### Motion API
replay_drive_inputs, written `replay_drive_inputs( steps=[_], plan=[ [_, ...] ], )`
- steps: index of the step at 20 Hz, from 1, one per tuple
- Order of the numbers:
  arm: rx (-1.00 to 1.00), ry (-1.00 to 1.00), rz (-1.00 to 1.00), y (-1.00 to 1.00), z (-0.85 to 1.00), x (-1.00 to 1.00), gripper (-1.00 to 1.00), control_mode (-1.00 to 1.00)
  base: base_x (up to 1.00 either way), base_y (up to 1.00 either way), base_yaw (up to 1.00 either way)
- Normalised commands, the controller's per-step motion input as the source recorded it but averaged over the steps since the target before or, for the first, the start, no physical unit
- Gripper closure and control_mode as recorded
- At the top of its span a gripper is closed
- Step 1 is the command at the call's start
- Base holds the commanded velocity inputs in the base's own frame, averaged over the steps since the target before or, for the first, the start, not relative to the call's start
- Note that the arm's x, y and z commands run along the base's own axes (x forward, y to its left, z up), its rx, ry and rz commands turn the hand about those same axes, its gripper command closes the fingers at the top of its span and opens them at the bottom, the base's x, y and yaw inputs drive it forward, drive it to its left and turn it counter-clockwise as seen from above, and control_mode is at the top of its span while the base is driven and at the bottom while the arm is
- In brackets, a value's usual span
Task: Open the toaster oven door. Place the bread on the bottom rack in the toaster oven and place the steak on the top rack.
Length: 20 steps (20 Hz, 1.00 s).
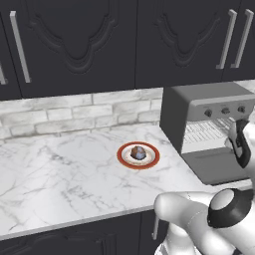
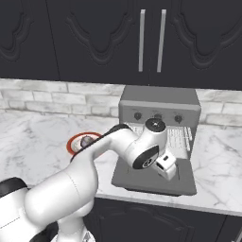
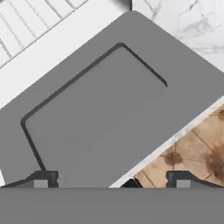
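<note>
1. Nearest the hand camera: two dark fingertips (image 3: 41, 179) set wide apart at the bottom edge, nothing between them; gripper (image 3: 111, 180) spread open and empty, hovering just above the front edge of the toaster oven door (image 3: 100, 118).
2. Door already swung down flat, level with the counter (image 1: 60, 164), recessed window panel facing up; wire rack (image 3: 30, 26) visible beyond it inside the toaster oven (image 1: 199, 107).
3. Seen from the right base camera: arm reaching over the lowered door (image 2: 156, 182), gripper (image 2: 169, 175) low over its middle.
4. Bread (image 1: 138, 152), small brownish-grey lump, sitting on a red-rimmed plate (image 1: 123, 154) on the marble, well apart from the oven, to its left in the left base view; same lump (image 2: 86, 141) partly behind the arm in the right base view.
5. Steak presumably on the same plate, but too small and blurred to tell apart.
6. Judged stage: door step done, bread pick-up next.
7. Handling guess for the bread: light, somewhat soft, rounded top likely to roll or slip; best taken low across its widest part, fingers straddling both sides, squeeze gentle.
8. Steak likely thin, floppy and flat against the plate; edge pinch probably needed.
</note>
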Motion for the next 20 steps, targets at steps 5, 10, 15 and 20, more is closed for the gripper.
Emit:
replay_drive_inputs(
  steps=[5, 10, 15, 20],
  plan=[
    [-0.01, -0.10, 0.47, 0.00, 0.14, 0.18, -1.00, -1.00, 0.00, 0.00, 0.00],
    [-0.01, -0.11, 0.15, 0.00, 0.05, 0.28, -1.00, -1.00, 0.00, 0.00, 0.00],
    [-0.03, -0.09, 0.07, 0.00, 0.00, 0.29, -1.00, -1.00, 0.00, 0.00, 0.00],
    [-0.11, -0.07, 0.15, 0.01, -0.03, 0.23, -1.00, -1.00, 0.00, 0.00, 0.00]
  ],
)
